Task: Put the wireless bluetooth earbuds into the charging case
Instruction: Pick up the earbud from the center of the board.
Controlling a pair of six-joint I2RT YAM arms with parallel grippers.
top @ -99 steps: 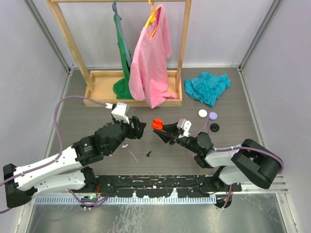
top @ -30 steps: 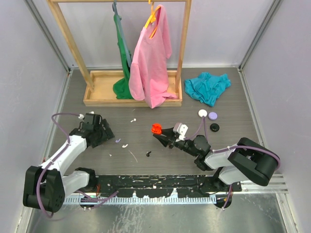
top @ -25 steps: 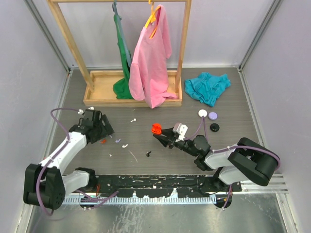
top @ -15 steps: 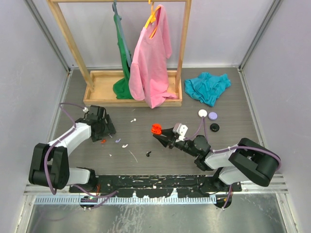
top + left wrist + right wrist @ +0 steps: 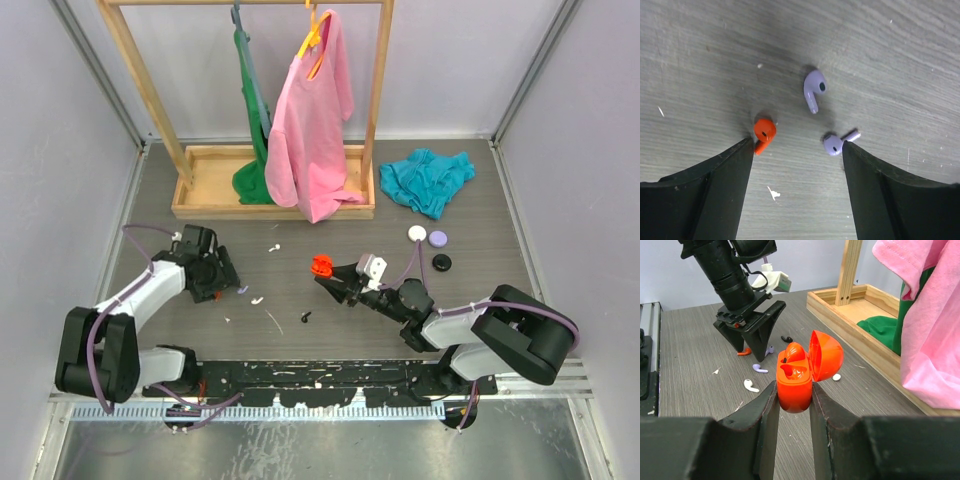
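Step in hand: pickup. Your left gripper point(image 5: 797, 145), jaws wide, hovers over the red earbud point(image 5: 764, 132) near the tabletop's point(image 5: 300, 345) left edge. Next, centre and close. Your right gripper point(image 5: 792, 397) clamps the open charging case point(image 5: 796, 371).

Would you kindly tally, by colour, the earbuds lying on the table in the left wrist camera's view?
Red earbud: 1
Lilac earbuds: 2
Total: 3
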